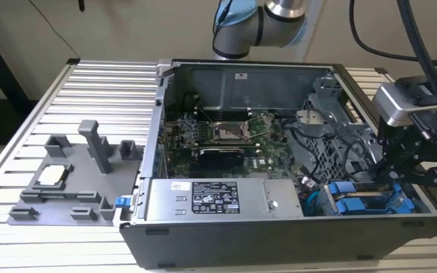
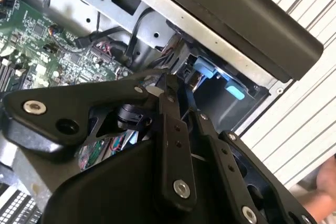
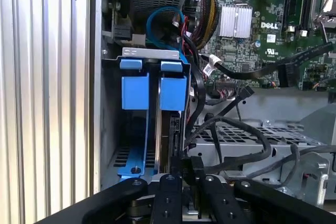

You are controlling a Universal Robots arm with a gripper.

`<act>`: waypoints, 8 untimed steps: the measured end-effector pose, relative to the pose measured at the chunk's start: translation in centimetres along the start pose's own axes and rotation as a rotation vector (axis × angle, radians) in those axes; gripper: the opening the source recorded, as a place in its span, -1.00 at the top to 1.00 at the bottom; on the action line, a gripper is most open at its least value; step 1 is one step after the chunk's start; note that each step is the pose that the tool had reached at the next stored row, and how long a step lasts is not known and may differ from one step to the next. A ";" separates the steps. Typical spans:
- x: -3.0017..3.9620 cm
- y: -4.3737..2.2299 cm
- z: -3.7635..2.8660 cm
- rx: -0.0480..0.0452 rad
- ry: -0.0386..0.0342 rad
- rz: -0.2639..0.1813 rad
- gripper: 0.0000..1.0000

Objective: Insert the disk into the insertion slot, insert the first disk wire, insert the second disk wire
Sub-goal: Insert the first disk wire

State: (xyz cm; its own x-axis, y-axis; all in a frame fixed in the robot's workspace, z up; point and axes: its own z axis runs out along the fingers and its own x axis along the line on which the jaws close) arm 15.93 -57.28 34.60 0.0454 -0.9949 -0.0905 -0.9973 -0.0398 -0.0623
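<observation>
Disk (image 3: 172,93) seated in insertion slot (image 3: 149,52); pincer (image 3: 190,181) just beside it, clamped on black wire plug (image 3: 195,164).

- the open computer case (image 1: 279,242) lies on the slatted table (image 1: 89,96), toward the exterior view's right.
- a fixture plate (image 1: 59,190) sits on the table at the exterior view's left, just beside the case.
- inside the case, the power-supply box (image 1: 218,199) lies along the near wall, with the motherboard (image 1: 226,133) behind it.
- the insertion slot (image 3: 123,156) is in the near corner, at the exterior view's right of the box.
- the disk (image 3: 172,90) sits in the slot, just beside another carrier (image 3: 134,85).
- the gripper (image 1: 391,170) hangs over the slot's far end, among cables (image 3: 236,150).
</observation>
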 end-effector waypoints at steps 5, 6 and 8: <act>0.10 -0.27 0.19 -0.0200 -0.0008 0.002 0.62; 0.15 -0.36 0.25 -0.0220 -0.0011 0.002 0.62; 0.24 -0.48 0.31 -0.0226 -0.0013 0.002 0.62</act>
State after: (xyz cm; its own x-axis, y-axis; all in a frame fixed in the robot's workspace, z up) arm 16.44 -57.47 34.30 0.0433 -0.9948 -0.0919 -0.9984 -0.0398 -0.0396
